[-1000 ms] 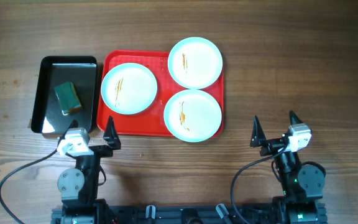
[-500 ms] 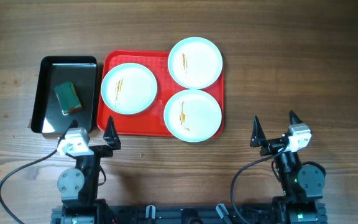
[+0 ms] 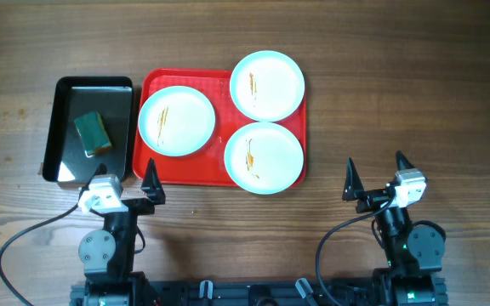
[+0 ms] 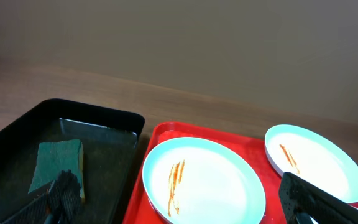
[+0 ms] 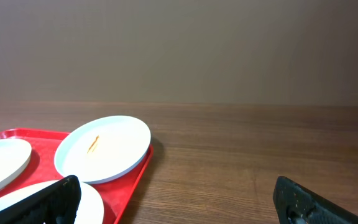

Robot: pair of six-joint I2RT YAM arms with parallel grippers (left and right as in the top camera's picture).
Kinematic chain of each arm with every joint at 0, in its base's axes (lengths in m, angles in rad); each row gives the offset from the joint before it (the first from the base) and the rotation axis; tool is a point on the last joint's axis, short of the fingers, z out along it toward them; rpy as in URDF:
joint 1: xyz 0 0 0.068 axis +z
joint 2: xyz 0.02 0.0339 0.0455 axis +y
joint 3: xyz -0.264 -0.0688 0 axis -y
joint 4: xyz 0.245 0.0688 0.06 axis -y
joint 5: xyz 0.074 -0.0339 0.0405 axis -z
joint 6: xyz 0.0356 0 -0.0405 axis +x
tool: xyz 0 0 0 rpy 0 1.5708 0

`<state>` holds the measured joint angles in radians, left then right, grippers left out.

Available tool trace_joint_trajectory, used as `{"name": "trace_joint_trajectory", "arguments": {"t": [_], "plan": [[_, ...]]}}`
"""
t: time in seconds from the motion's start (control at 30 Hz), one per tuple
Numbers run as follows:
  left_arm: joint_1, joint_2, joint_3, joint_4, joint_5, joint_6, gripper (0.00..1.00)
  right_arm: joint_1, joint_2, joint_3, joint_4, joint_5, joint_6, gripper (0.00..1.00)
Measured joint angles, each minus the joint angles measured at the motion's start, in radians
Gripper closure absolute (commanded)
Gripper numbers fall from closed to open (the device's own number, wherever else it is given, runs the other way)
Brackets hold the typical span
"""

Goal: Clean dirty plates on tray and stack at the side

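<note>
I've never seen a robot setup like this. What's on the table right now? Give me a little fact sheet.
plates: three white ones, left plate, far plate, near plate, each with an orange-brown smear
red tray: holds all three; the far plate overhangs its far edge
black tray: left of the red tray, holds a green sponge
left gripper: open, empty
right gripper: open, empty

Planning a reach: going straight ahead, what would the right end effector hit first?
Nothing, as far as shown: only bare table lies ahead of the right end effector.
</note>
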<state>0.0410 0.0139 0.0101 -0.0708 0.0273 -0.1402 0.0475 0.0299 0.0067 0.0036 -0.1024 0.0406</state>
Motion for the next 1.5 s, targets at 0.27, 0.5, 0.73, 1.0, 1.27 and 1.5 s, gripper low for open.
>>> {"name": "trace_joint_trajectory", "arguments": {"t": [0.27,0.5,0.73,1.0,1.27,1.5], "plan": [[0.0,0.0,0.0,0.0,0.0,0.0,0.0,0.0,0.0,0.0,0.0,0.0,0.0,0.0],[0.0,0.0,0.0,0.0,0.0,0.0,0.0,0.0,0.0,0.0,0.0,0.013,0.0,0.0],[0.0,0.0,0.0,0.0,0.0,0.0,0.0,0.0,0.0,0.0,0.0,0.035,-0.001,0.0],[0.0,0.0,0.0,0.0,0.0,0.0,0.0,0.0,0.0,0.0,0.001,0.042,0.0,0.0],[0.0,0.0,0.0,0.0,0.0,0.0,0.0,0.0,0.001,0.0,0.072,0.04,0.0,0.0],[0.0,0.0,0.006,-0.002,0.024,0.0,0.0,0.0,0.001,0.0,0.087,-0.006,0.003,0.0]]}}
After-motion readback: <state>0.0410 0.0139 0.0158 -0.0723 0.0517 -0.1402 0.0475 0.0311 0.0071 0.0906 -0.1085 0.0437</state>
